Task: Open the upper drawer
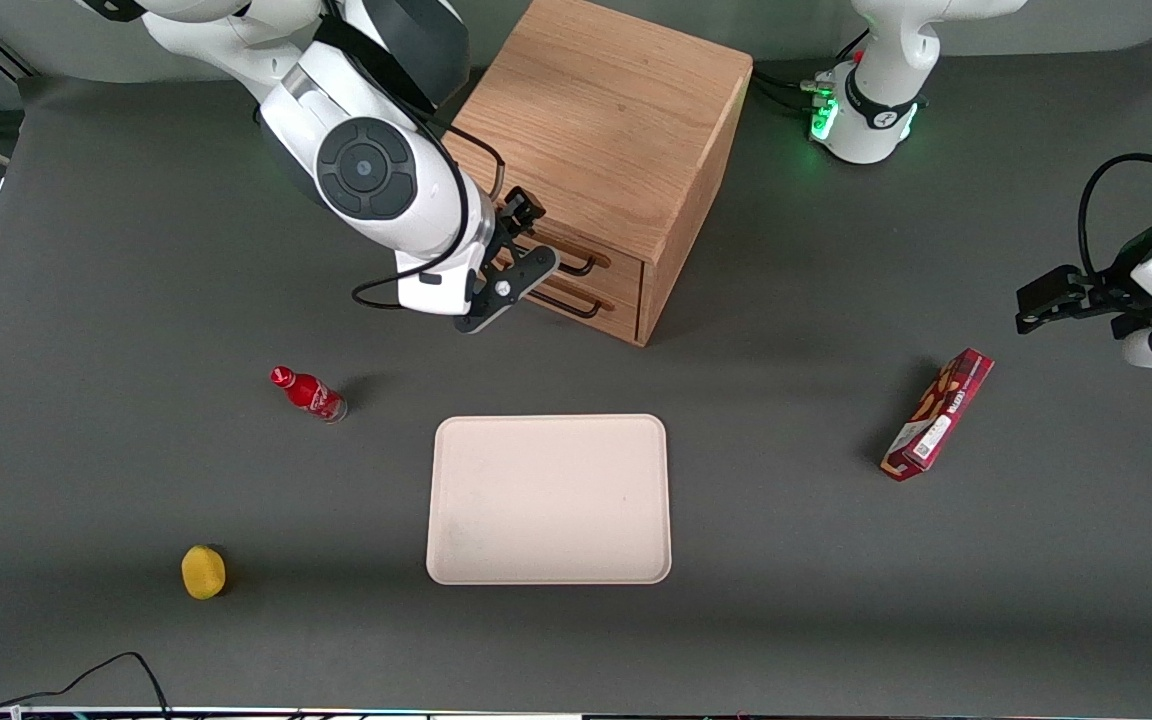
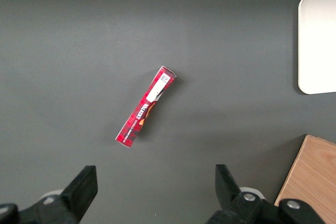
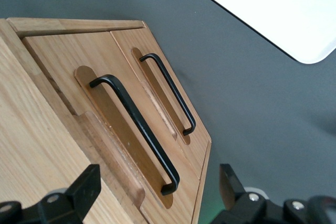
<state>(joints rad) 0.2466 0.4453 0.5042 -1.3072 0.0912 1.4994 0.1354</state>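
The oak cabinet point(image 1: 606, 120) stands on the table with both drawers pushed in. The upper drawer point(image 1: 622, 262) has a long black bar handle point(image 1: 581, 268); the lower drawer point(image 1: 620, 312) lies below it with its own handle. My right gripper point(image 1: 534, 240) is open and empty, close in front of the drawer fronts well above upper-handle height. In the right wrist view the upper drawer point(image 3: 65, 59) and its handle point(image 3: 137, 129) show, and one end of that handle shows between the spread fingers of my gripper point(image 3: 157, 192), well below them. The lower handle point(image 3: 170, 95) is beside it.
A pale tray point(image 1: 548, 498) lies nearer the front camera than the cabinet. A red bottle point(image 1: 308, 393) and a yellow fruit point(image 1: 203, 572) lie toward the working arm's end. A red box point(image 1: 938, 414) lies toward the parked arm's end, and it also shows in the left wrist view point(image 2: 145, 106).
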